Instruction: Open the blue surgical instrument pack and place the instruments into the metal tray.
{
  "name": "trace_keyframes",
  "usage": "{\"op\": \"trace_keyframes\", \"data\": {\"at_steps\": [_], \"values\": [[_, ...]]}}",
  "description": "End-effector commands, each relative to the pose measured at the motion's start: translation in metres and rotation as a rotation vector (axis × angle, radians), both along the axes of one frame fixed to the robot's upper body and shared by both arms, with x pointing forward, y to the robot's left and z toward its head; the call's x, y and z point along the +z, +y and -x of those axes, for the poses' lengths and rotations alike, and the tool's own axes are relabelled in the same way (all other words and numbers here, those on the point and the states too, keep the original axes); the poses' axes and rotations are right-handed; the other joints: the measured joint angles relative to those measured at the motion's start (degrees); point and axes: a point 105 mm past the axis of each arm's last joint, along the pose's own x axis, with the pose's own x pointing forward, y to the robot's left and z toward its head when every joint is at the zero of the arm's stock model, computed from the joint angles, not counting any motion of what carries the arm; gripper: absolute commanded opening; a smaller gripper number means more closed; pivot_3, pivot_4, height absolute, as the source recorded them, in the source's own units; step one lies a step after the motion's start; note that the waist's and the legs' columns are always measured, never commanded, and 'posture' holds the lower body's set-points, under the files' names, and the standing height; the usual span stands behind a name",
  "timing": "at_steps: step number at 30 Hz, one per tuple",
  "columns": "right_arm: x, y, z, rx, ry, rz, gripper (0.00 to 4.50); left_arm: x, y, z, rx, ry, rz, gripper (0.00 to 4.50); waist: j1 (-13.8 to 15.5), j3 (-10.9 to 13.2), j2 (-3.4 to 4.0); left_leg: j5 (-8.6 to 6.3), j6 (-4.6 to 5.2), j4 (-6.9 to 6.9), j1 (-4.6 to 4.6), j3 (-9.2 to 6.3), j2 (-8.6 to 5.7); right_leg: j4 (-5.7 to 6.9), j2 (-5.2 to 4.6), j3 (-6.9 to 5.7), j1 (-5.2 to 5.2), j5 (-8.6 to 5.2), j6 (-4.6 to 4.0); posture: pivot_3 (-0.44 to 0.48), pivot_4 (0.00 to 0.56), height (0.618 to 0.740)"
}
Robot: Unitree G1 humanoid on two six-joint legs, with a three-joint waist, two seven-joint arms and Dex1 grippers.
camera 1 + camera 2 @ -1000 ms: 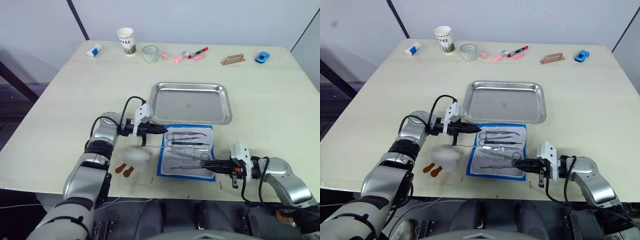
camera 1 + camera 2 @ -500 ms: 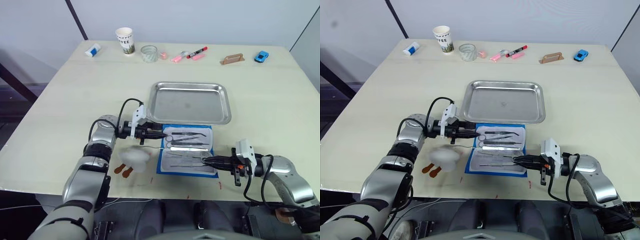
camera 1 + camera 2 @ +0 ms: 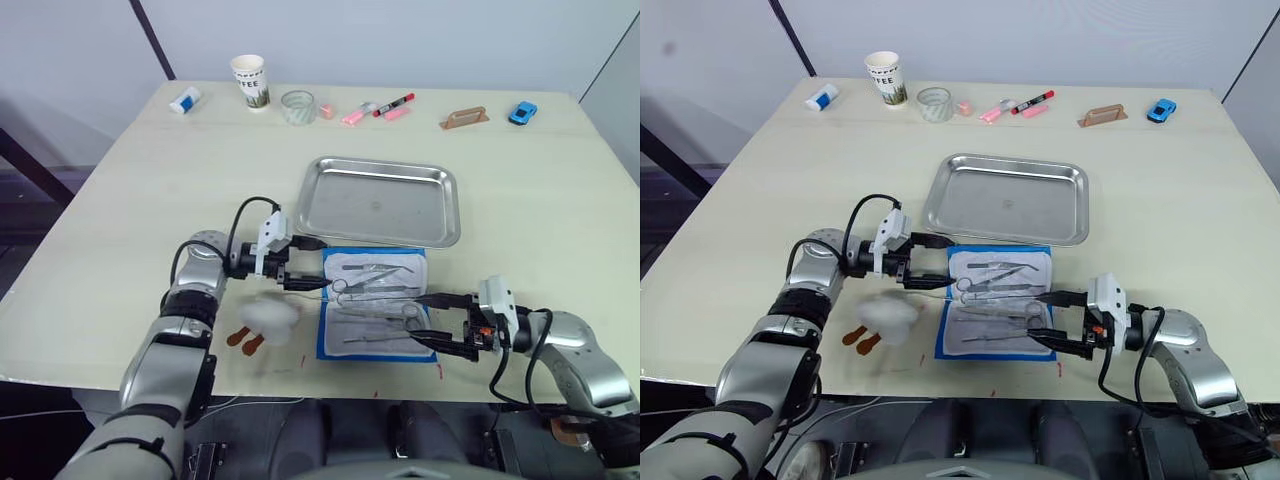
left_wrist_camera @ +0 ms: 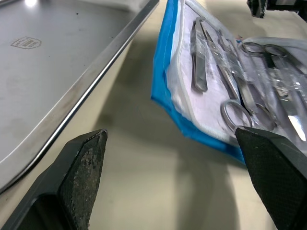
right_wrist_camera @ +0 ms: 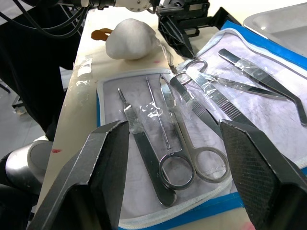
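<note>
The pack (image 3: pixel 375 303) lies opened just in front of the empty tray (image 3: pixel 379 202). Its instruments (image 5: pixel 192 129) are laid crosswise, one pair of ring handles by the left gripper and another by the right gripper (image 3: pixel 441 326), whose fingers are spread; the left gripper (image 3: pixel 305 265) is likewise spread at the pack's opposite edge

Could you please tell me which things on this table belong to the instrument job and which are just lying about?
Part of the job:
- blue surgical instrument pack, lying open
- instruments on its lining
- metal tray, nothing in it yet
- left tool and right tool, both open

Just lying about:
- paper cup
- marker pen
- toy car
- white wad
</note>
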Motion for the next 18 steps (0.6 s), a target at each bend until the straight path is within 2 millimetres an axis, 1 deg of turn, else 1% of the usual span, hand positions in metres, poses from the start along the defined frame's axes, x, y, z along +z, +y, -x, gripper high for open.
{"op": "trace_keyframes", "data": {"at_steps": [1,4,7,9,12,15,18], "values": [[0.017,-0.003,-0.002,-0.025,-0.078,-0.019,3.25,0.020,0.006,0.002,-0.015,-0.059,0.040,4.50,0.0,0.0,0.00,0.00,0.00,0.00,0.00,0.00,0.00,0.00,0.00,0.00,0.00,0.00,0.00,0.000,0.150,0.718],[0.022,-0.003,-0.005,-0.041,-0.105,-0.017,3.25,0.031,0.015,0.008,-0.028,-0.077,0.060,4.50,0.0,0.0,0.00,0.00,0.00,0.00,0.00,0.00,0.00,0.00,0.00,0.00,0.00,0.00,0.00,0.000,0.150,0.718],[0.023,-0.003,-0.006,-0.040,-0.118,-0.004,3.25,0.039,0.019,0.015,-0.045,-0.084,0.084,4.50,0.0,0.0,0.01,0.00,0.00,0.00,0.00,0.00,0.02,0.00,0.00,0.01,-0.01,0.00,0.00,0.000,0.150,0.718],[0.023,-0.004,-0.012,-0.042,-0.138,0.021,3.25,0.048,0.021,0.026,-0.078,-0.091,0.098,4.50,-0.1,0.0,-0.02,0.00,0.00,0.00,0.00,0.01,0.02,0.01,0.00,0.01,-0.02,0.00,-0.01,0.000,0.150,0.718],[0.020,-0.006,-0.020,-0.040,-0.156,0.063,3.25,0.057,0.019,0.043,-0.144,-0.092,0.096,4.50,-0.5,0.1,-0.03,0.00,0.00,0.00,-0.01,0.05,0.05,0.04,-0.01,0.07,-0.06,0.00,0.00,0.000,0.150,0.718],[0.017,-0.006,-0.026,-0.037,-0.158,0.075,3.25,0.062,0.015,0.057,-0.205,-0.096,0.071,4.50,0.1,0.1,-0.03,0.00,0.00,0.00,-0.01,0.04,0.05,0.04,-0.01,0.04,-0.07,0.00,-0.01,0.000,0.150,0.718],[0.015,-0.007,-0.030,-0.033,-0.155,0.080,3.25,0.067,0.012,0.067,-0.245,-0.098,0.075,4.50,0.1,0.1,-0.02,0.00,0.00,0.00,-0.01,0.09,0.04,0.04,-0.03,0.07,-0.06,0.00,-0.01,0.000,0.150,0.718]]}}
